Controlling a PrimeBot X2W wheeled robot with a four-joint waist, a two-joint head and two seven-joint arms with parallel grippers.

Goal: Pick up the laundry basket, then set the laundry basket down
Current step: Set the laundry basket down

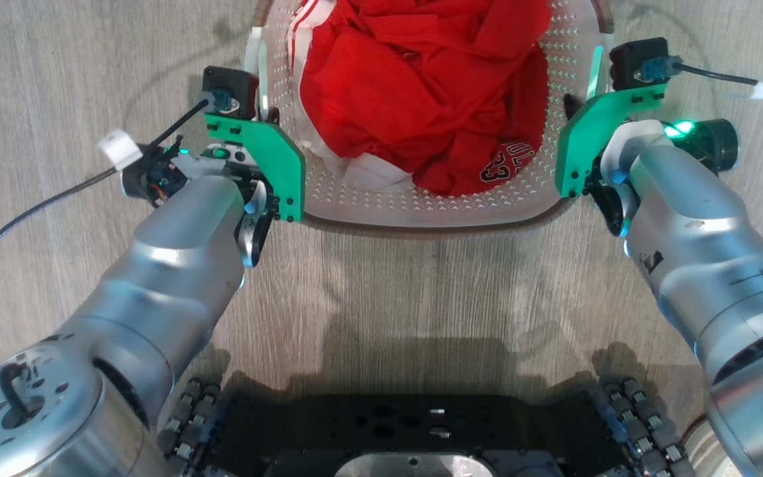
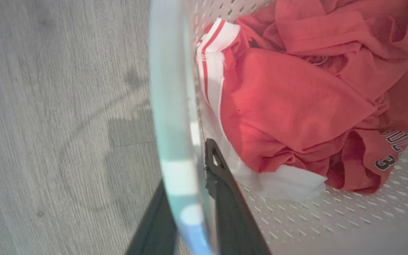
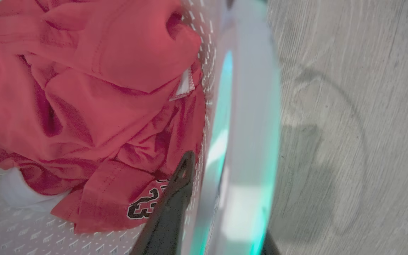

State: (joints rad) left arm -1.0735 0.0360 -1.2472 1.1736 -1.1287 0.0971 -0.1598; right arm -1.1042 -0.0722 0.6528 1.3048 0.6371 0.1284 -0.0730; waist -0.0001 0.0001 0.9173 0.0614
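Four fingers apparently astride basket handles

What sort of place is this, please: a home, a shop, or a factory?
Probably a room in a home, or a mock-up of one: the floor is pale wood-look planks, and a laundry basket holds crumpled red clothes.

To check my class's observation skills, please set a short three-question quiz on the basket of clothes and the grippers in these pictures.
1. True or false: the laundry basket is empty.
2. Where are the left gripper's fingers? A: both inside the wall. B: one on either side of the handle. C: well clear of the basket.
3. Fill in: the clothing is mostly ____.
Key: 1 false; 2 B; 3 red.
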